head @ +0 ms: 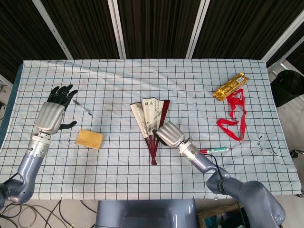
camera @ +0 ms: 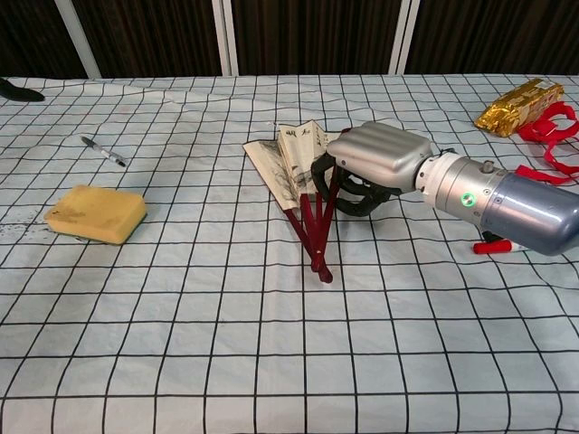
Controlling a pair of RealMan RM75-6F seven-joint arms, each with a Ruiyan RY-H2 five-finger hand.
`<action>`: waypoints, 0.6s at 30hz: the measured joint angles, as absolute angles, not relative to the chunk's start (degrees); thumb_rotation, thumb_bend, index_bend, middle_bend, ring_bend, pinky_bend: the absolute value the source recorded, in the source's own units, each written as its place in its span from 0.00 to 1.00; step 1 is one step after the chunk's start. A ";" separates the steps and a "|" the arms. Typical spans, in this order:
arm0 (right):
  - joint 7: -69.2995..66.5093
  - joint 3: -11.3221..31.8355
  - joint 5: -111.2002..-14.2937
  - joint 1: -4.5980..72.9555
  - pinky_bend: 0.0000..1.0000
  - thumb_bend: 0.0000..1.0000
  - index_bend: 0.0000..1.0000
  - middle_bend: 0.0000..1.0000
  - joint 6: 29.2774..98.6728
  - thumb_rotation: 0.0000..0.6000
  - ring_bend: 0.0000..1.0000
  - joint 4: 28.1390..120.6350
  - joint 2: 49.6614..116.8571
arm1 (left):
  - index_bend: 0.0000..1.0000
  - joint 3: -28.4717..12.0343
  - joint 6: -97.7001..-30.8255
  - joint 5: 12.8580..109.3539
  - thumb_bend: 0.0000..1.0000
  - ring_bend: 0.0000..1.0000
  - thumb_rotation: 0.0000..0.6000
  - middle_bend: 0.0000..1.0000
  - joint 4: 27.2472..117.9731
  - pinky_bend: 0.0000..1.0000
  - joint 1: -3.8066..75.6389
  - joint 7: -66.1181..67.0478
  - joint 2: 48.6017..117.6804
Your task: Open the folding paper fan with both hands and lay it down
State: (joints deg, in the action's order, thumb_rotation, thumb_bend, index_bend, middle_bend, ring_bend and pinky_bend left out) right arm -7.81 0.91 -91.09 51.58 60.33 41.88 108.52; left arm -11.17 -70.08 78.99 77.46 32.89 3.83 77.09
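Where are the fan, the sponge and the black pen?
fan point(head: 148, 113), head view, on the spread paper leaf.
sponge point(camera: 96, 213), chest view, on its yellow top face.
black pen point(head: 82, 108), head view, mid-barrel, next to the left hand point(head: 53, 114).

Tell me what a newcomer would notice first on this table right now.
First, the fan at mid-table, partly spread with its red ribs gathered toward the robot, and the right hand on its right edge, fingers curled at the ribs. Next, the gold packet and red ribbon at far right. The left hand hovers open at far left, near the sponge and a pen.
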 measured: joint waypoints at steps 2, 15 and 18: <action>-7.97 0.90 -91.22 51.46 0.77 0.48 0.79 0.87 60.38 1.00 0.94 41.72 108.59 | 0.09 -11.17 -70.04 79.00 0.03 0.00 1.00 0.01 77.49 0.00 32.93 3.96 77.10; -8.59 1.07 -92.00 51.28 0.77 0.48 0.80 0.87 60.61 1.00 0.94 41.68 108.48 | 0.09 -11.30 -69.54 78.49 0.03 0.00 1.00 0.01 77.56 0.00 33.08 4.32 77.12; -8.60 1.20 -92.10 51.31 0.77 0.48 0.80 0.87 60.69 1.00 0.94 41.80 108.53 | 0.09 -11.29 -69.63 78.71 0.03 0.00 1.00 0.01 77.65 0.00 33.15 4.45 77.04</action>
